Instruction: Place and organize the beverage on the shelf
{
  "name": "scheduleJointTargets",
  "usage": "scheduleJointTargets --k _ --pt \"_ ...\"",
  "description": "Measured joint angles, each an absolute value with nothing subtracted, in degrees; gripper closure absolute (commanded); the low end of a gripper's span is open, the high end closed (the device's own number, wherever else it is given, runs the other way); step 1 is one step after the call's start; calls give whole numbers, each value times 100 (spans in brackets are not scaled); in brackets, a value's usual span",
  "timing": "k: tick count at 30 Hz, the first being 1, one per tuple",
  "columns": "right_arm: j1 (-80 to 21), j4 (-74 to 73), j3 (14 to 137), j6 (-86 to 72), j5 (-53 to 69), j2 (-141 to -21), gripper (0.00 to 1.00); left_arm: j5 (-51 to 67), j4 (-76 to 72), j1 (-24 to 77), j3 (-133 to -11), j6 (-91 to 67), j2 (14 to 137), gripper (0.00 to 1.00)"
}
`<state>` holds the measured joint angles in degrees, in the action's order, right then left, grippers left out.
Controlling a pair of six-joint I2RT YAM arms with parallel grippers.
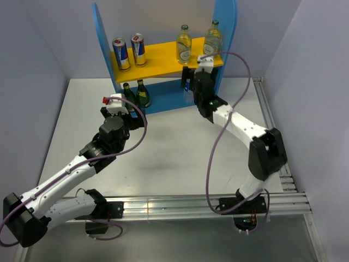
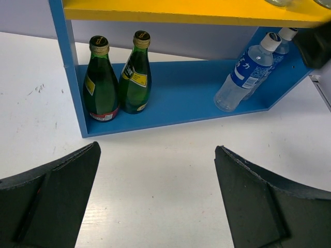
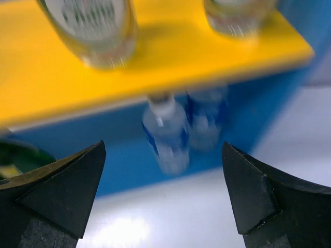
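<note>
From above, both my arms reach over the white table (image 1: 163, 153) toward the shelf (image 1: 101, 43), and neither carries anything. My left gripper (image 1: 126, 105) hangs spread wide just in front of the left end of the blue bottom board (image 1: 166, 101), and my right gripper (image 1: 191, 83) is equally wide at the right end, close under the yellow upper board (image 1: 161, 57). The drinks sit sorted by kind, which I take as the reason for the layout: the two silver-blue-red cans (image 1: 121, 53) side by side at the left of the yellow board, the two pale-green bottles (image 1: 184, 45) at its right. My left wrist camera looks between my splayed fingers (image 2: 57, 191) into the lower level. The two dark green gold-necked bottles (image 2: 101, 80) stand touching beside the left side panel, and the two blue-labelled water bottles (image 2: 247, 72) stand well apart from them at the right end. They lean in this view, though I cannot tell whether that is the camera's angle. My right wrist view is blurred, yet it shows the same white-capped pair close together under the yellow board, with the bases of the pale-green bottles above and nothing between my fingers. All eight drinks appear shelved, so I judge the task done or nearly so.
</note>
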<state>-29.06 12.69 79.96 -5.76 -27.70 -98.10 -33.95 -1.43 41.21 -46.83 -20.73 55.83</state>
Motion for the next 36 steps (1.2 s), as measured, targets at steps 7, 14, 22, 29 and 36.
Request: scheduleJointTargets --k 7,14,22,29,36 --pt "-3651 1140 5559 -1297 -3253 -7644 0 -3601 115 4121 -4847 -2294 5776 1" --pt "-4410 -519 5000 -1916 -2989 -5446 0 -3782 1131 4123 -5854 -2519 6149 1" --pt "-4501 -2429 6897 -1850 -2823 -4239 0 -3511 2978 4123 -8527 -2714 6687 1" --pt "-4501 -3002 7669 -1723 -2554 -3660 0 -2899 3830 4123 -9118 -2768 6228 1" --pt "-4501 -3426 7693 -1643 -2432 -3645 0 -2650 4156 4123 -9227 -2659 5784 1"
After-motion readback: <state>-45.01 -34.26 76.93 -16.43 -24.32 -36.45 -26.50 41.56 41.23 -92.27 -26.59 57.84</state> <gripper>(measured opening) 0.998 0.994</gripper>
